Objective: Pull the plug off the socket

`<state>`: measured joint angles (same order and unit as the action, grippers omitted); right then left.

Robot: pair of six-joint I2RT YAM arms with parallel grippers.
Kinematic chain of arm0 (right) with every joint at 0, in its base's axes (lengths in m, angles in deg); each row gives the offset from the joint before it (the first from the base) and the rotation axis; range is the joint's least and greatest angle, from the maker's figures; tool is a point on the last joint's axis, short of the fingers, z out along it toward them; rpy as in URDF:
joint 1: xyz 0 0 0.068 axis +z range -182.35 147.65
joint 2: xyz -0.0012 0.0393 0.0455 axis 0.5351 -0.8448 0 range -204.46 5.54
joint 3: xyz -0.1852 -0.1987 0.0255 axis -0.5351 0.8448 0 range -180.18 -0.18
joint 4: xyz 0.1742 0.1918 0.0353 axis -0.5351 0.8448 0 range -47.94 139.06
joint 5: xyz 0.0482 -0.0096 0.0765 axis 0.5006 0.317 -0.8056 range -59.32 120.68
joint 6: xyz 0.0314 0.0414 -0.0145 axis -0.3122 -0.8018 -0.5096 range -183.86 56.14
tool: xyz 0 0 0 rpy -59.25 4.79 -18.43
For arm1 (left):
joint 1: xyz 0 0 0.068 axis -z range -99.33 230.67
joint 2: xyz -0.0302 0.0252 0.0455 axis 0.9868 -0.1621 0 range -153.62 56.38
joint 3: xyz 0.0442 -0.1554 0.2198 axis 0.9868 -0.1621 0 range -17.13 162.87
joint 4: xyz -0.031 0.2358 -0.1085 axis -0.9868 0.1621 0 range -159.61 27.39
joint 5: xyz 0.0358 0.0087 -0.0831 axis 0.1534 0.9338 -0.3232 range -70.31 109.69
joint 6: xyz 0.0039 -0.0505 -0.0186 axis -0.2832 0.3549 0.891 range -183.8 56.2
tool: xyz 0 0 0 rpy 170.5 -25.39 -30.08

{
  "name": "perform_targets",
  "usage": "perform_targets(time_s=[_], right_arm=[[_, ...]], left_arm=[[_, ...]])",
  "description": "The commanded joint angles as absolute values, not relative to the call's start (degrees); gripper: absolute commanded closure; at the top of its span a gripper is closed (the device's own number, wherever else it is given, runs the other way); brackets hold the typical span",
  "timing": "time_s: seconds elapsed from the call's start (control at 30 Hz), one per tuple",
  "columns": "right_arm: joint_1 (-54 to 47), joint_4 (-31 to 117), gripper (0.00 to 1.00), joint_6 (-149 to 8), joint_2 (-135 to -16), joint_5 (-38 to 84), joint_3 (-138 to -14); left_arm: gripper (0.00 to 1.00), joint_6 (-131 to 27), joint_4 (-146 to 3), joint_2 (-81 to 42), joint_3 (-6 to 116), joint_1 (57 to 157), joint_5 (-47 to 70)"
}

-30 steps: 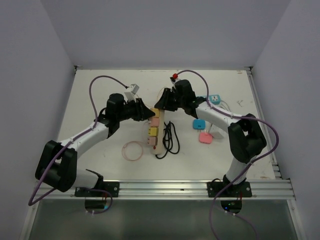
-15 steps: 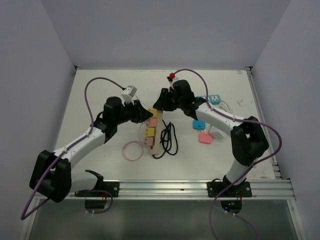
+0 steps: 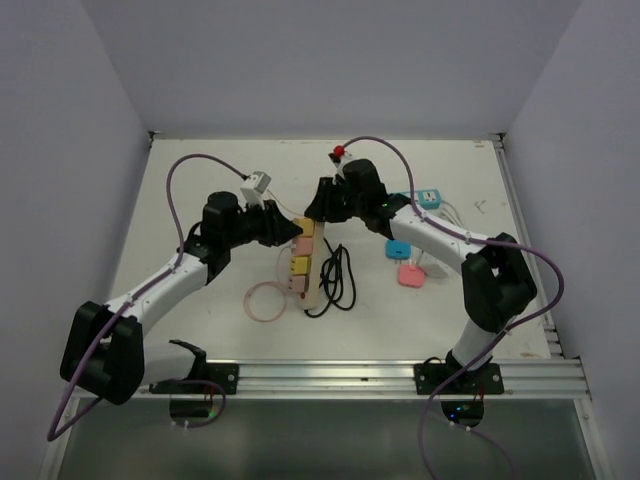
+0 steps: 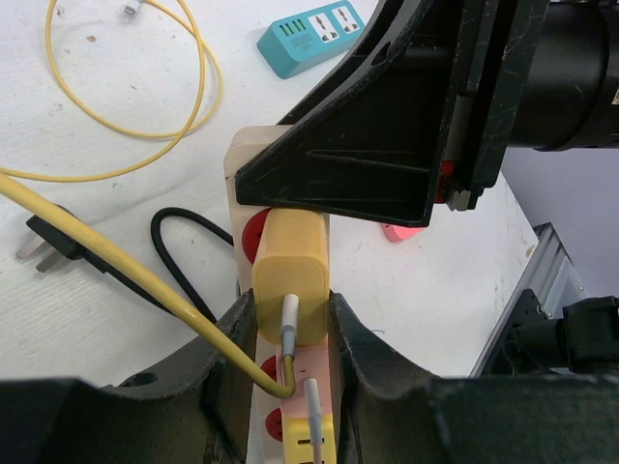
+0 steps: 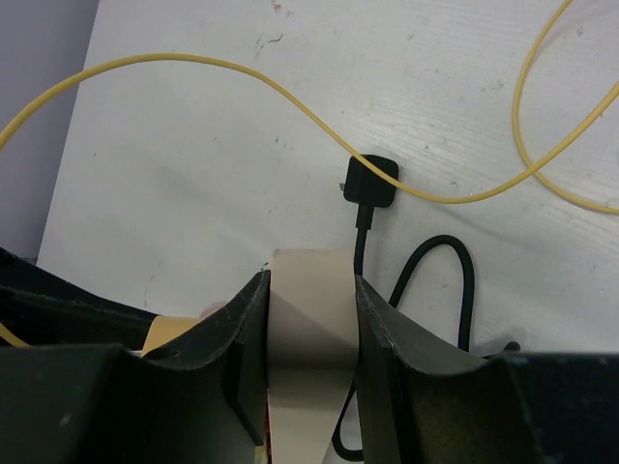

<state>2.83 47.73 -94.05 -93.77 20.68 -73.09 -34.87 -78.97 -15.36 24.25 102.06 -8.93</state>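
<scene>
A beige power strip is held up off mid-table with several yellow and pink plugs in a row. My left gripper is shut on the far yellow plug. In the left wrist view the fingers press both sides of that plug, which sits on the strip, a yellow cable running from it. My right gripper is shut on the strip's far end. In the right wrist view the strip fills the gap between the jaws.
A black cable lies right of the strip. A pink cable loop lies to the left. A blue power strip, a blue adapter and a pink adapter lie at right.
Both grippers and the power strip have shifted slightly left. The left arm has drawn back slightly. Both grips are unchanged.
</scene>
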Motion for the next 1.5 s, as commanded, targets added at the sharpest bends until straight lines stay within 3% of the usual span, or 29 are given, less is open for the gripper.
perform_targets(time_s=[0.0, 0.3, 0.73, 0.93, 1.07, 1.1, 1.17, 1.2, 1.27, 1.4, 1.47], right_arm=[[-3.17, 60.95, 1.0, -81.44, -96.06, 39.82, -71.99], [-4.39, 63.42, 1.0, -82.4, -98.34, 43.07, -73.04], [-7.65, 63.5, 1.0, -83.81, -98.43, 39.13, -73.04], [-7.74, 60.87, 1.0, -83.55, -96.15, 35.79, -71.73], [-7.65, 58.23, 1.0, -84.6, -94.04, 31.58, -70.76], [-7.65, 57.19, 1.0, -85.38, -93.43, 30.87, -70.58], [-7.65, 56.04, 1.0, -86.27, -92.55, 29.64, -69.97], [-7.65, 55.08, 1.0, -87.14, -92.28, 28.32, -69.79], [-7.65, 54.02, 1.0, -88.11, -91.14, 27.17, -69.09], [-7.56, 50.86, 1.0, -90.83, -89.47, 23.57, -68.12], [-7.56, 49.97, 1.0, -91.89, -88.51, 21.64, -67.51]], left_arm=[[1.0, -37.87, -79.37, -10.33, 27.86, 97.38, -9.05], [1.0, -36.82, -78.22, -8.49, 29.97, 97.28, -8.18], [1.0, -37.43, -76.02, -4.35, 26.73, 94.3, -8.35], [1.0, -34.1, -80.31, -8.03, 26.19, 93.07, -11.94], [0.7, -31.19, -83.75, -12.17, 27.07, 94.29, -16.69], [0.52, -31.1, -83.76, -13.13, 27.42, 94.99, -16.17], [0.35, -31.1, -83.76, -14.1, 28.56, 98.23, -14.42], [0.2, -30.93, -83.58, -15.15, 28.92, 99.29, -13.98], [0.1, -29.36, -83.93, -16.3, 29.27, 102.2, -12.57], [0.0, -27.07, -85.86, -19.72, 29.1, 105.1, -10.55], [0.0, -26.45, -86.83, -20.87, 29.62, 106.42, -9.85]])
